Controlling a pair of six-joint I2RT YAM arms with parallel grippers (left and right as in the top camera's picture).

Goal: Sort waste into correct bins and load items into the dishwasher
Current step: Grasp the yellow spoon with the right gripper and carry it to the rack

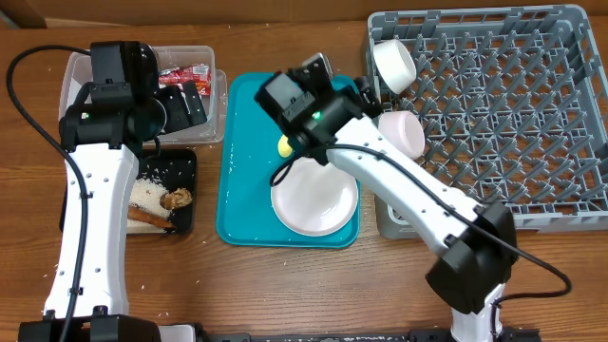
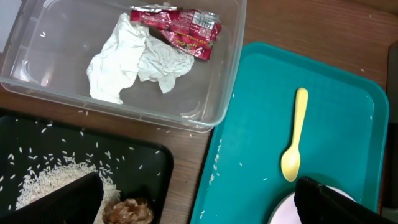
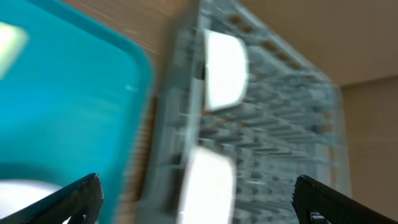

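The grey dishwasher rack [image 1: 503,114] stands at the right, with two pale bowls [image 1: 394,62] [image 1: 401,133] along its left edge. My right gripper [image 1: 344,81] hovers open beside them, holding nothing; its view is blurred and shows both bowls [image 3: 224,65] [image 3: 208,186] and the rack [image 3: 273,124]. A round plate [image 1: 315,198] and a yellow spoon [image 2: 292,143] lie on the teal tray [image 1: 247,190]. The black tray [image 1: 182,161] holds rice [image 2: 50,177], an orange-brown stick [image 1: 147,217] and a brown lump [image 2: 127,211]. My left gripper [image 1: 180,106] is open and empty above the two bins.
The clear tub [image 2: 227,74] at the back left holds crumpled white paper [image 2: 124,59] and a red wrapper [image 2: 180,25]. Loose rice grains are scattered on the teal tray [image 2: 261,112] and on the wooden table [image 1: 142,285]. A black cable [image 1: 24,85] loops at the left.
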